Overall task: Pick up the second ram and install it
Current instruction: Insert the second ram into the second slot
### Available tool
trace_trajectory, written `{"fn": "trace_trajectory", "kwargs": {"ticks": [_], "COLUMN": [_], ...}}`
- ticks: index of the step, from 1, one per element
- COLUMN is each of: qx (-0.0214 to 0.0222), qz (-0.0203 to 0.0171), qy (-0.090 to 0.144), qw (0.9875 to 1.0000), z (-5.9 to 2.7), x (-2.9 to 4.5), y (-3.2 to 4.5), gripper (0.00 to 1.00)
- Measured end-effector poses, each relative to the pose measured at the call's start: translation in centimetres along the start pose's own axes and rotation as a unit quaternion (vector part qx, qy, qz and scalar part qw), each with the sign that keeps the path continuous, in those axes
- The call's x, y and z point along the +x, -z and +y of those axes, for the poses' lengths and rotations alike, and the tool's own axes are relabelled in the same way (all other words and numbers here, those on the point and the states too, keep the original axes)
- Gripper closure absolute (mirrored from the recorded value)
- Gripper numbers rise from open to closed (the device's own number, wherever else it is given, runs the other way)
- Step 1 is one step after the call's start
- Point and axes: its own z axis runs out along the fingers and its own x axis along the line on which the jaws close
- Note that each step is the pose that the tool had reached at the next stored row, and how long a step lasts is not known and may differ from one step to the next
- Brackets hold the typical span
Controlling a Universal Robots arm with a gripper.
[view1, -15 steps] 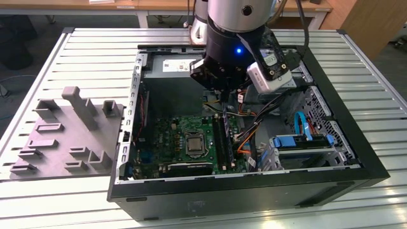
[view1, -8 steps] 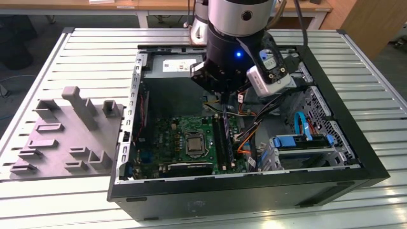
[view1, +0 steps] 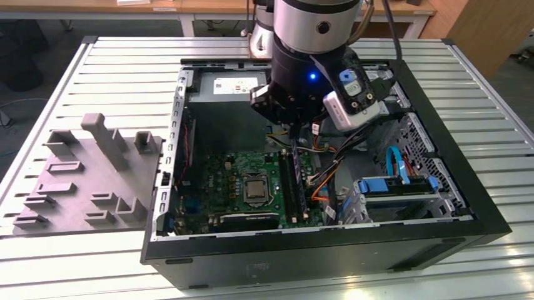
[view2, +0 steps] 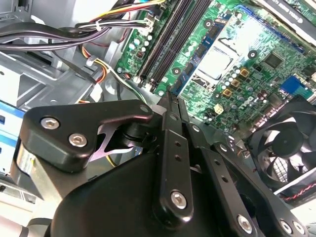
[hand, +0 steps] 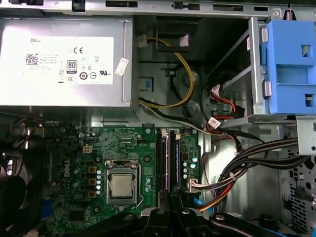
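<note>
Robotics lab (slatted metal table [view1: 467, 81], open computer [view1: 334, 256])

Arm [view1: 313, 37] cut off by the exterior view's top edge; its bulk hides the middle of the case [view1: 334, 253] from us. In the second wrist view the gripper [view2: 170, 98] linkage covers little of the mobo [view2: 237, 59], & the fan [view2: 284, 145] is cropped at the pic's edge. In the first wrist view we can't tell what's seated in the RAM slots [hand: 168, 158]: too thin, near ends behind the gripper.

We log: pale slatted metal desk [view1: 109, 69]; wooden table [view1: 209, 7], white legs, behind it; wooden cabinet [view1: 479, 28] at exterior view's right; dark grey floor [view1: 21, 125] either side.
</note>
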Motion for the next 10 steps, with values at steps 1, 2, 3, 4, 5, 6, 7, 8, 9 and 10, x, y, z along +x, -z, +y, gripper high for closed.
{"fn": "trace_trajectory", "kwargs": {"ticks": [1,2,3,4,5,6,7,8,9,10], "qx": [0.0000,0.0000,0.0000,0.0000,0.0000,0.0000,0.0000,0.0000,0.0000,0.0000], "qz": [0.0000,0.0000,0.0000,0.0000,0.0000,0.0000,0.0000,0.0000,0.0000,0.0000], "qy": [0.000,0.000,0.000,0.000,0.000,0.000,0.000,0.000,0.000,0.000], "qw": [1.0000,1.0000,1.0000,1.0000,1.0000,1.0000,1.0000,1.0000,1.0000,1.0000], "z": [-0.01,-0.02,-0.03,-0.03,-0.04,-0.05,-0.06,-0.07,-0.08,-0.08], "x": [-0.01,-0.01,-0.02,-0.02,-0.03,-0.04,-0.04,-0.05,-0.06,-0.06], "y": [-0.08,-0.16,-0.23,-0.30,-0.38,-0.46,-0.55,-0.63,-0.72,-0.80], "gripper": [0.88,0.88,0.88,0.88,0.88,0.88,0.88,0.88,0.88,0.88]}}
